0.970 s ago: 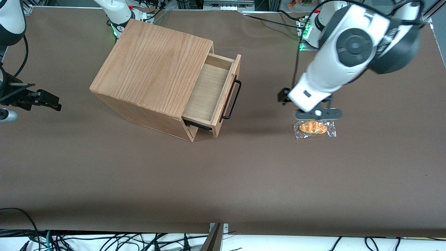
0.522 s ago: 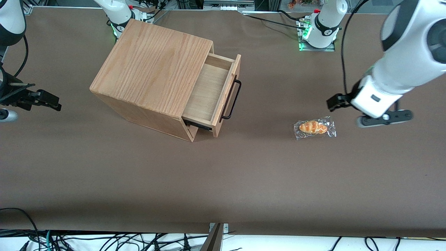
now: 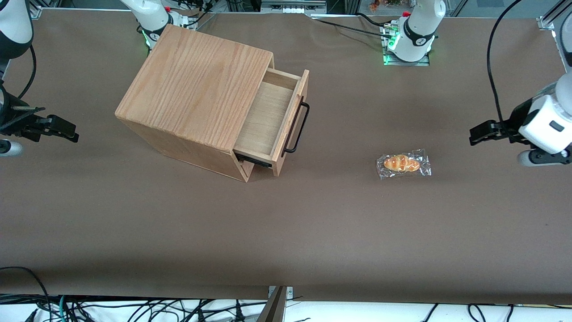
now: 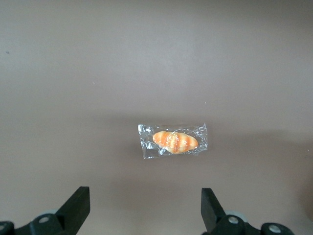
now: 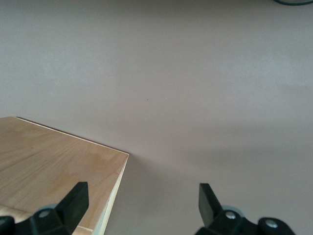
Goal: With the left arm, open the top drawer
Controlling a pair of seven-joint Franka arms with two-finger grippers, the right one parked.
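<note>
Top drawer (image 3: 268, 120) is already pulled well out of the wooden box (image 3: 196, 85), near the surface's (image 3: 286, 232) farther edge. Left gripper (image 4: 145, 205) hangs empty, jaws wide open, above the wrapped bun (image 3: 403, 164) toward the working arm's end. Only risk I see: dropping low and squashing it.

High front overview of the table (image 3: 313, 223); left wrist view straight down, sharing the wrapped bun (image 3: 403, 164).

A matte brown table cover (image 3: 178, 232) spans the whole work surface under even overhead light that casts only soft shadows. Black cables (image 3: 111, 308) lie tangled on a white strip (image 3: 357, 311) along the edge nearest the front camera; aluminium framing (image 3: 290, 6) lines the farthest edge.
</note>
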